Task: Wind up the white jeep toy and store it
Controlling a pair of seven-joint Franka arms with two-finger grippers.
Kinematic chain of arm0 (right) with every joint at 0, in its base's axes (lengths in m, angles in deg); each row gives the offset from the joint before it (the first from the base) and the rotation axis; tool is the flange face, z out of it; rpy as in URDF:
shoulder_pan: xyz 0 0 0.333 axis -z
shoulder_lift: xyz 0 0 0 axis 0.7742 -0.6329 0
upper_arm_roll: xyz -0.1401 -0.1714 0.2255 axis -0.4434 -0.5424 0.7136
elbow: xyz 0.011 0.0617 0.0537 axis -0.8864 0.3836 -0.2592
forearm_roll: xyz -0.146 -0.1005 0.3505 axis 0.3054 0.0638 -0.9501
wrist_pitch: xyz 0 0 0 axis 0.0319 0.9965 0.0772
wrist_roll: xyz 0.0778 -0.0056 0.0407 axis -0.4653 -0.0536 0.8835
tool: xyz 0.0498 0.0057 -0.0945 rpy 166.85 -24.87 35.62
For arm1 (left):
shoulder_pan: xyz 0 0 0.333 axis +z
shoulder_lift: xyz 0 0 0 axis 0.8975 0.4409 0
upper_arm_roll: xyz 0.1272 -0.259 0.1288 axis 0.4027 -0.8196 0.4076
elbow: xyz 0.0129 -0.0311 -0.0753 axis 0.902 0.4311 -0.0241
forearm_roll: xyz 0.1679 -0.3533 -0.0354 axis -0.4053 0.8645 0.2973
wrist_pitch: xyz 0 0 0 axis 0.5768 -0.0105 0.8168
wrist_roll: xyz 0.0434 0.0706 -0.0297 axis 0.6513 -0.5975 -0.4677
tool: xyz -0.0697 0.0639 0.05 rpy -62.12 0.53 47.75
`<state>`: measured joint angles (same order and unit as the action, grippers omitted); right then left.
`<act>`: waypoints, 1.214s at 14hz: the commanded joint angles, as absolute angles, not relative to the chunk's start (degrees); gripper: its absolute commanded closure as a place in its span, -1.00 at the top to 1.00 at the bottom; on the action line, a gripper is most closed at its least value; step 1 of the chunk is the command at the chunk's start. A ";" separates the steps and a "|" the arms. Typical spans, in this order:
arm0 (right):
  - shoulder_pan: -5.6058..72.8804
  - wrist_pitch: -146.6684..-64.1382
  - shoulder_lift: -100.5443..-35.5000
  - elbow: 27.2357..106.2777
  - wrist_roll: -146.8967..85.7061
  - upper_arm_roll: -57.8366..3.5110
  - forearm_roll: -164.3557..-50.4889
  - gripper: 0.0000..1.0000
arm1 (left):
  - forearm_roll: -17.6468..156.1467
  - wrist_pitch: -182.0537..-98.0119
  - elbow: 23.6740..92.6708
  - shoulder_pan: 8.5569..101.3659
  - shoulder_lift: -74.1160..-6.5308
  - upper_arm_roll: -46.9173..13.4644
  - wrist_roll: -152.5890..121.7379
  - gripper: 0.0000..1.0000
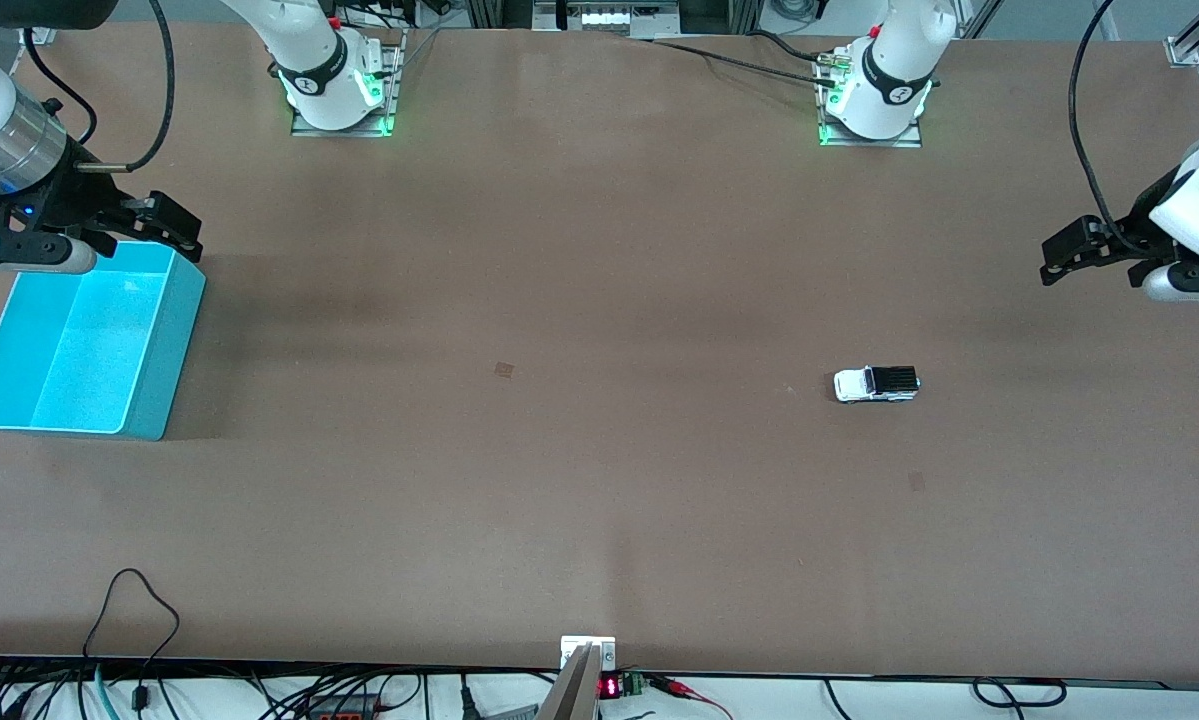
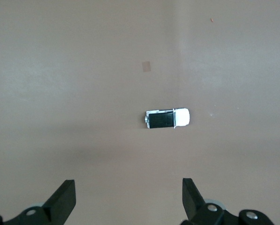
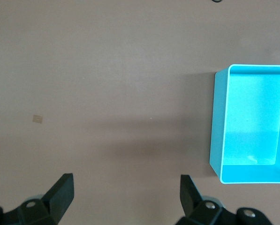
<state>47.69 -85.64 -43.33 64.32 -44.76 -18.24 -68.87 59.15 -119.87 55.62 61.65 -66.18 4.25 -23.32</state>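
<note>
You're looking at a wide brown table (image 1: 579, 300), matte and flat, with a couple of small tan squares stuck on it, one near the middle (image 1: 504, 370). Cables (image 1: 139, 640) trail along the edge nearest the front camera, and a small red digit display (image 1: 609, 687) sits there too; its digits are too small to read. No brand or label can be read anywhere.

The jeep (image 1: 876, 384) stands on its wheels on bare table toward the left arm's end, well apart from everything else. It's small and boxy: white body, black ribbed roof, dark windows. In the left wrist view you see it (image 2: 167, 118) from above, white hood at one end, black roof covering the rest.

The bin (image 1: 79, 340) is at the right arm's end: cyan plastic, rectangular, smooth walls, open top. You can see its floor and nothing is in it. The right wrist view shows one end of it (image 3: 219, 131), also bare inside.

The left gripper (image 1: 1099, 258) hangs over the table at the left arm's end, clear of the jeep. Its black fingers (image 2: 64, 199) are spread wide with nothing between them.

The right gripper (image 1: 159, 225) hangs high above the table, off to one side of the bin. Its fingers (image 3: 62, 192) are spread wide too, holding nothing.

Both arm bases (image 1: 339, 85) show green lights at their feet.
</note>
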 commanded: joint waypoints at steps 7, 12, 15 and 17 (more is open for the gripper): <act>47.84 -86.02 -42.98 64.77 -43.89 -18.20 -69.87 1.00 | 60.17 -118.06 53.82 61.38 -64.89 3.71 -25.92 1.00; 47.84 -85.94 -42.89 64.77 -43.89 -18.20 -69.87 1.00 | 60.35 -113.32 53.82 61.20 -64.45 2.83 -26.53 1.00; 47.84 -85.94 -42.89 64.77 -43.89 -18.20 -69.87 1.00 | 60.35 -111.21 54.00 60.76 -62.70 2.83 -32.40 1.00; 47.84 -85.94 -42.89 64.77 -43.89 -18.20 -69.87 1.00 | 60.35 -111.02 53.91 60.93 -60.07 2.83 -41.08 1.00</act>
<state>47.68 -85.65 -43.33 64.32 -44.74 -18.24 -68.87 59.15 -112.35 55.66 60.84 -63.39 2.65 -33.39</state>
